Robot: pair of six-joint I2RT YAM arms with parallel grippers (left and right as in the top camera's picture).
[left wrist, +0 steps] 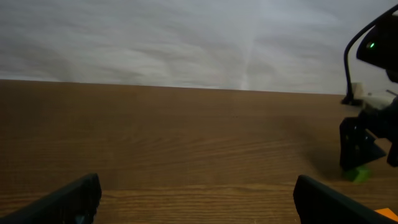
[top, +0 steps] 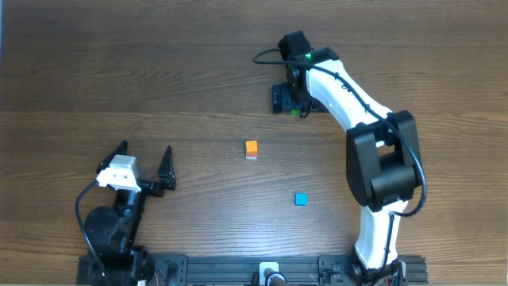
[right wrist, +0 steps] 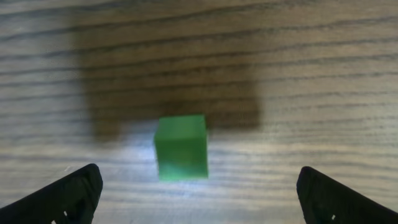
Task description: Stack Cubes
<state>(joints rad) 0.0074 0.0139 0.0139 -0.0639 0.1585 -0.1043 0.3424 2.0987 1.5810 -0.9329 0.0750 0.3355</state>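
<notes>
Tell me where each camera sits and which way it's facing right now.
Top view: fixed overhead, looking down at the table, both arms, left gripper and right gripper.
Left wrist view: well above the table, facing across it toward the right gripper; own open gripper showing.
Right wrist view: above the green cube, facing down; own open gripper showing.
Shared: all three show the green cube.

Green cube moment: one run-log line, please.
right gripper: open, at green cube | left gripper: open, near base | orange cube, blue cube: apart, unstacked

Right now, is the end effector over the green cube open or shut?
Open: the fingers of the right end effector stand wide apart, neither touching the green cube.
</notes>
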